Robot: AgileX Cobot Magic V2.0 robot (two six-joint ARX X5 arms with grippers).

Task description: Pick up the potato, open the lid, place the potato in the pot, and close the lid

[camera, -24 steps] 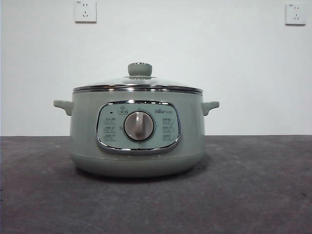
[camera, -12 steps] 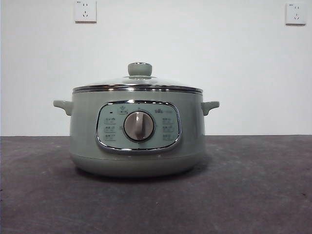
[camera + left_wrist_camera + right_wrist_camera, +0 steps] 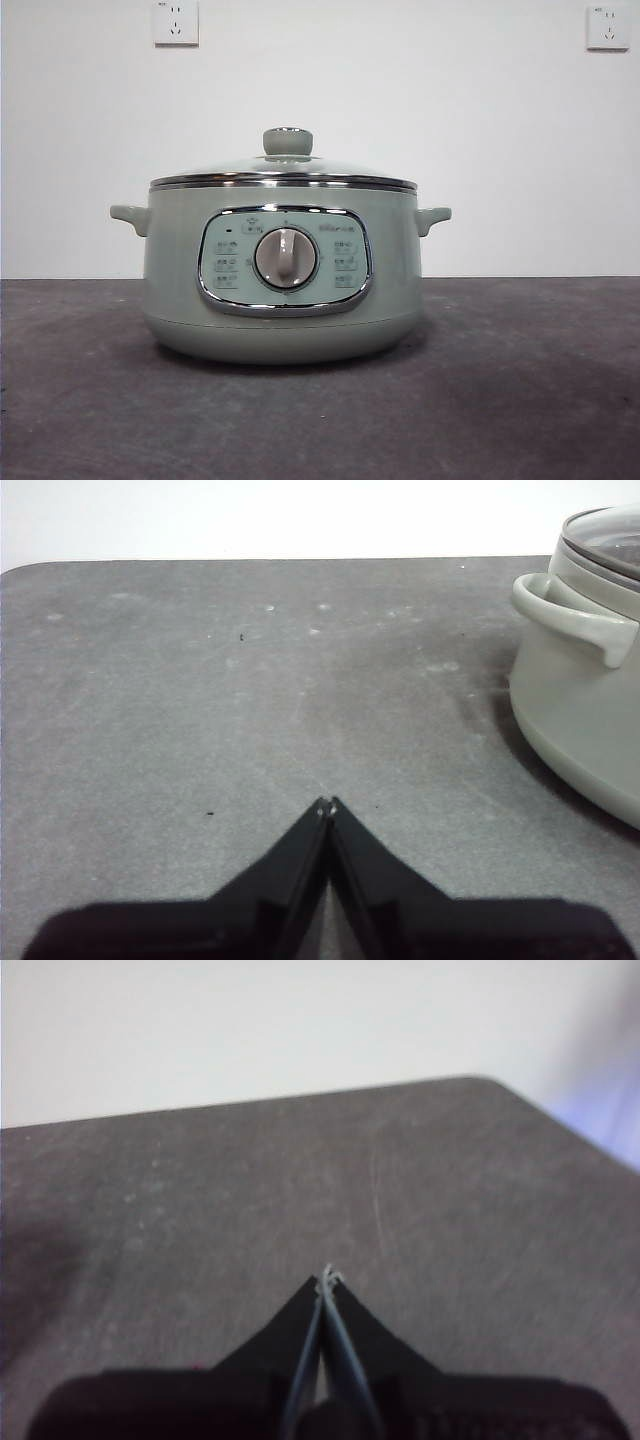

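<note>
**A:** What about the pot and what's in it?

**B:** It stands on the dark grey table, near the middle in the front view, with the lid seated flat on its rim. The lid is glass, but at this low angle I can't tell what lies under it. No potato shows in any view, so I can't say where it is.

**A:** How does the pot look?

**B:** Round, wide, pale sage green, with a small handle sticking out on each side. A chrome-framed panel faces the front camera, with a grey dial in its middle. The lid is a shallow dome with a chrome band and a round green knob on top.

**A:** And the arms?

**B:** Neither shows in the front view. The left gripper has its two black jaws pressed together with nothing between them, over bare table; one side of the pot, with a handle, is near it. The right gripper is likewise clenched and empty, above a bare stretch of table near a rounded corner.

**A:** Anything else?

**B:** A white wall behind, with two sockets high up.
</note>
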